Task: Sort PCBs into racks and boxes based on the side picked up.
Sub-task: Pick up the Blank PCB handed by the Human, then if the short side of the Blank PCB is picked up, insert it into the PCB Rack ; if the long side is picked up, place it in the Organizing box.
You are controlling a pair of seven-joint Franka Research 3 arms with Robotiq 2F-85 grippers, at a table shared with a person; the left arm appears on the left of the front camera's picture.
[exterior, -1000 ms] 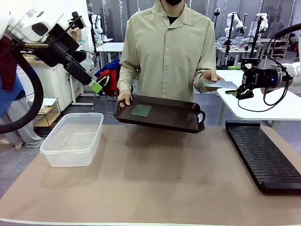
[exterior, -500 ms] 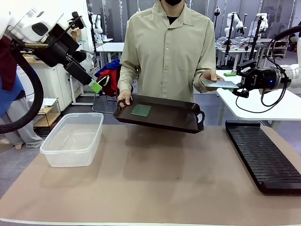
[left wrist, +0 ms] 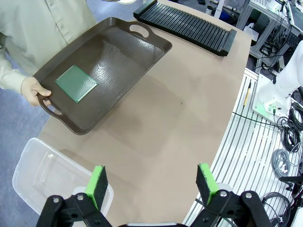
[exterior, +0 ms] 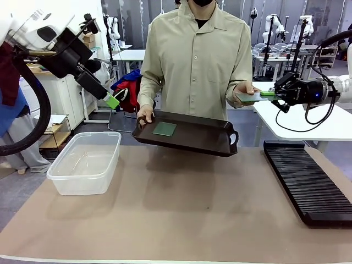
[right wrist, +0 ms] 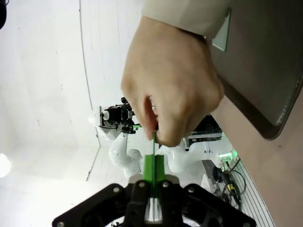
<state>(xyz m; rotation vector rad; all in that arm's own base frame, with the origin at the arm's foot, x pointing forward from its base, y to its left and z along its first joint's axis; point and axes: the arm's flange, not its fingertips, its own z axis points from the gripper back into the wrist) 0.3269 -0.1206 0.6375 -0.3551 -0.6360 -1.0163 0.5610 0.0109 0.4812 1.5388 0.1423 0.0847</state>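
Right gripper (exterior: 269,94) clamps one edge of the PCB (exterior: 250,98) in the person's hand (exterior: 245,89), well clear of the rack (exterior: 308,181)

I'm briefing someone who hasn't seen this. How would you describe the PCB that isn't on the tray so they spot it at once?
Find the person across the table carrying a dark brown tray. Their other hand, raised beside it toward the robot's right, holds a thin PCB flat, the right gripper shut on its edge. The second PCB lies untouched in the tray.
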